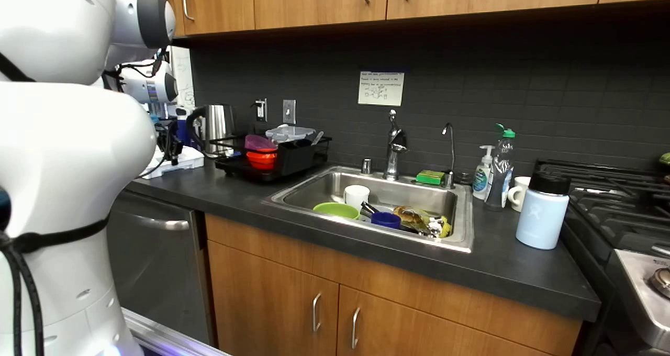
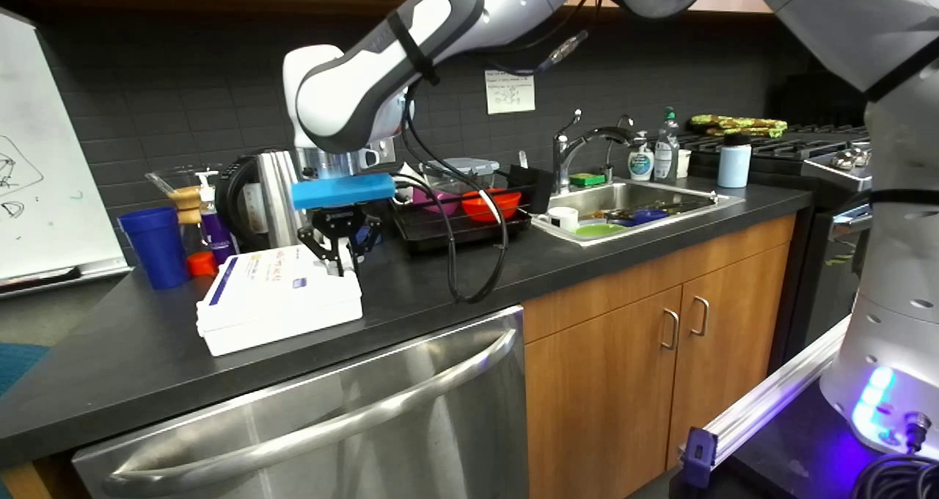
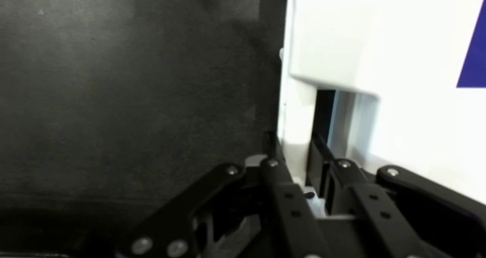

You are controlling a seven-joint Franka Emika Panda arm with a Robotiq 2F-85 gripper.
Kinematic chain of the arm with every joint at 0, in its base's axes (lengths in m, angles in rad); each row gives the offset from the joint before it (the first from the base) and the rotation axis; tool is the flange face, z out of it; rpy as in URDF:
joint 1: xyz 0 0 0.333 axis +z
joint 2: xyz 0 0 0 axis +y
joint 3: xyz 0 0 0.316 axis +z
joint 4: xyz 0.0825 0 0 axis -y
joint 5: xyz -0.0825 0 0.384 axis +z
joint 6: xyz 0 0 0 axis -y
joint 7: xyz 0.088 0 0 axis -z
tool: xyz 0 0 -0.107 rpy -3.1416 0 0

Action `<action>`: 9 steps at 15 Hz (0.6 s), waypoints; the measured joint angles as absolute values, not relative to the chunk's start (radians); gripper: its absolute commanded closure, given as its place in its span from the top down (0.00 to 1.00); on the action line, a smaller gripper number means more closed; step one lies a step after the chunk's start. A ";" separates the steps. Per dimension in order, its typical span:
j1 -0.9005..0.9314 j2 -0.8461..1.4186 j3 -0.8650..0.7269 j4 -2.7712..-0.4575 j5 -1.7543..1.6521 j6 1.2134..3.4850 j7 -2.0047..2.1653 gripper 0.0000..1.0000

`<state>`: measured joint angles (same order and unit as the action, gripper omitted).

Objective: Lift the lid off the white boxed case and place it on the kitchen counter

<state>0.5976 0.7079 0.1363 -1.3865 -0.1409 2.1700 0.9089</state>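
Note:
The white boxed case [image 2: 286, 324] lies flat on the dark kitchen counter [image 2: 81, 367], above the dishwasher. Its lid [image 2: 264, 275] is the white top with coloured print and a blue edge strip, and it lies down on the case. In the wrist view the lid [image 3: 410, 129] fills the right side, and a white handle bar [image 3: 300, 110] runs along the case's edge. My gripper [image 2: 343, 264] points down at that edge, its fingers close on both sides of the bar. In an exterior view the case [image 1: 189, 159] and gripper [image 1: 174, 156] are partly hidden by the arm.
A steel kettle [image 2: 279, 198] and a black dish rack [image 2: 440, 227] with bowls stand behind the case. A blue cup [image 2: 155, 246] and a purple bottle [image 2: 216, 227] are at its far left. The sink [image 1: 293, 193] holds dishes. Cables [image 2: 451, 264] hang beside the gripper.

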 measured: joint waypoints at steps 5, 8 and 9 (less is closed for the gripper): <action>0.599 0.705 0.136 -1.386 -0.148 2.170 0.909 0.05; 0.602 0.694 0.136 -1.379 -0.158 2.171 0.909 0.05; 0.602 0.686 0.137 -1.378 -0.160 2.172 0.909 0.05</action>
<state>0.6023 0.6860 0.1373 -1.3778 -0.1599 2.1716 0.9089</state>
